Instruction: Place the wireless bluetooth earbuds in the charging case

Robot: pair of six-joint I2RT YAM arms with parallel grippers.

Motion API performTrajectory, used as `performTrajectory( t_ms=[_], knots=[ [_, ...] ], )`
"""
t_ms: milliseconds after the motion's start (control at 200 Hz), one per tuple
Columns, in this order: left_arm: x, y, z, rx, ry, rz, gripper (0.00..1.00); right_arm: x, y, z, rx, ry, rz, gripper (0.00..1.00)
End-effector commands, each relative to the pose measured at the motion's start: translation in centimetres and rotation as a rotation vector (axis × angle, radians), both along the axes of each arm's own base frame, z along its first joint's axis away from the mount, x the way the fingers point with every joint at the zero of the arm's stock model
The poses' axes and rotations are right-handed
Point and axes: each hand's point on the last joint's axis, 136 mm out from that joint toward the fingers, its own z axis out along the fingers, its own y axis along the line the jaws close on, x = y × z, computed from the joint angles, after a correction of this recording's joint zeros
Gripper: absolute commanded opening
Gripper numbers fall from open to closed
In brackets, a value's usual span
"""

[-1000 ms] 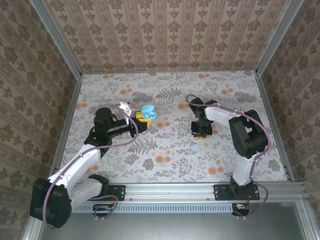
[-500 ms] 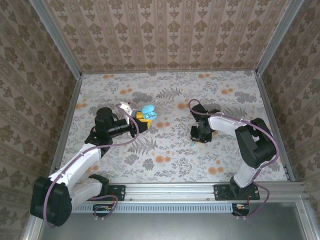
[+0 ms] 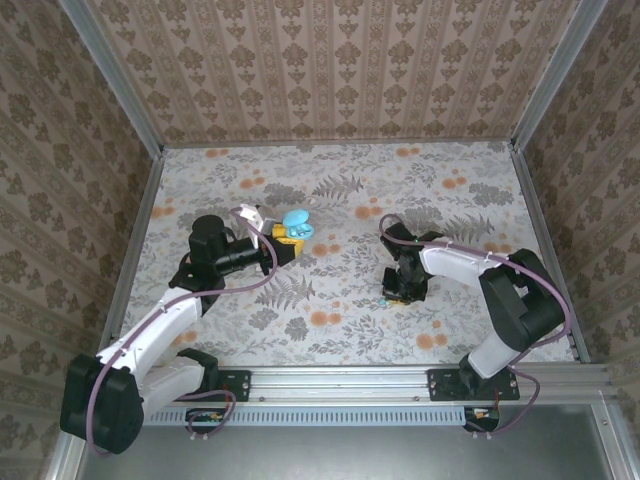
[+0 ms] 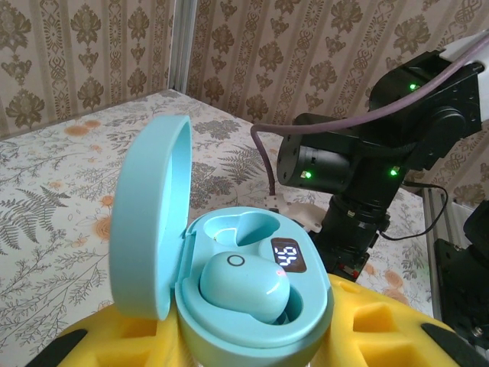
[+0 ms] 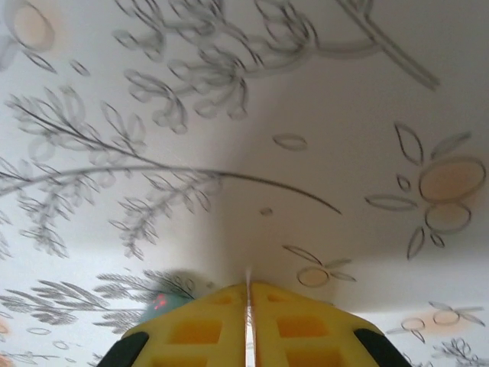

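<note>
The left claw (image 4: 246, 342) is clenched around the base of the teal charging case (image 4: 252, 306), gripping it between its yellow fingers (image 4: 382, 329) and holding it up off the table (image 4: 46, 229), left of the middle. The lid (image 4: 149, 222) stands swung back on the left side, so both sockets face upward and lie exposed toward the other arm. This looks like a deliberate presentation, with the case steadied in the air so a bud can be dropped in from above.

One teal earbud (image 4: 244, 284) already sits in the near socket. The far socket (image 4: 244, 229) beside the lit display (image 4: 286, 255) is bare.

The right claw (image 5: 248, 289) is down at the table, right of the middle and well apart from the case. Its fingers are pressed together with only a thin slit between them, and nothing shows in that slit. A small teal earbud (image 5: 162, 300) lies on the table just beside its left finger, half hidden by the pad.

Judging from this, the claw has to spread and settle around that bud before it can lift it. The bud is tiny and smooth, so it may skid away sideways.
</note>
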Motion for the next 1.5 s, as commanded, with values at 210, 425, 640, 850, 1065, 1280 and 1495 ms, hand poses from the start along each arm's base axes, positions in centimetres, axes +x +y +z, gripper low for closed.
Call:
performTrajectory(
  t_ms=[210, 425, 640, 850, 1065, 1280, 1495],
  knots=[
    [-0.5, 0.2, 1.1, -0.014, -0.058, -0.014, 0.08, -3.8, -0.3, -0.2, -0.028, 0.122, 0.001, 0.12],
    [-0.5, 0.2, 1.0, -0.012, -0.056, -0.011, 0.07, -4.3, 1.6, -0.3, -0.010, 0.124, 0.027, 0.12],
    [-0.4, 0.1, 1.1, -0.011, -0.057, -0.014, 0.08, -3.5, 4.0, 0.8, 0.031, 0.095, 0.046, 0.12],
    [-0.5, 0.2, 1.1, -0.008, -0.059, -0.010, 0.07, -3.6, 4.6, 2.4, 0.055, 0.091, 0.067, 0.12],
    [-0.6, 0.3, 1.1, -0.005, -0.062, -0.008, 0.08, -4.1, 3.5, 4.8, 0.025, 0.070, 0.170, 0.13],
    [-0.6, 0.3, 1.2, -0.007, -0.064, -0.005, 0.08, -1.9, 3.7, 7.9, -0.061, -0.057, 0.402, 0.18],
    [-0.6, 0.3, 1.4, -0.006, -0.066, -0.004, 0.08, -0.6, 4.3, 9.2, -0.298, -0.149, 0.829, 0.28]
  ],
)
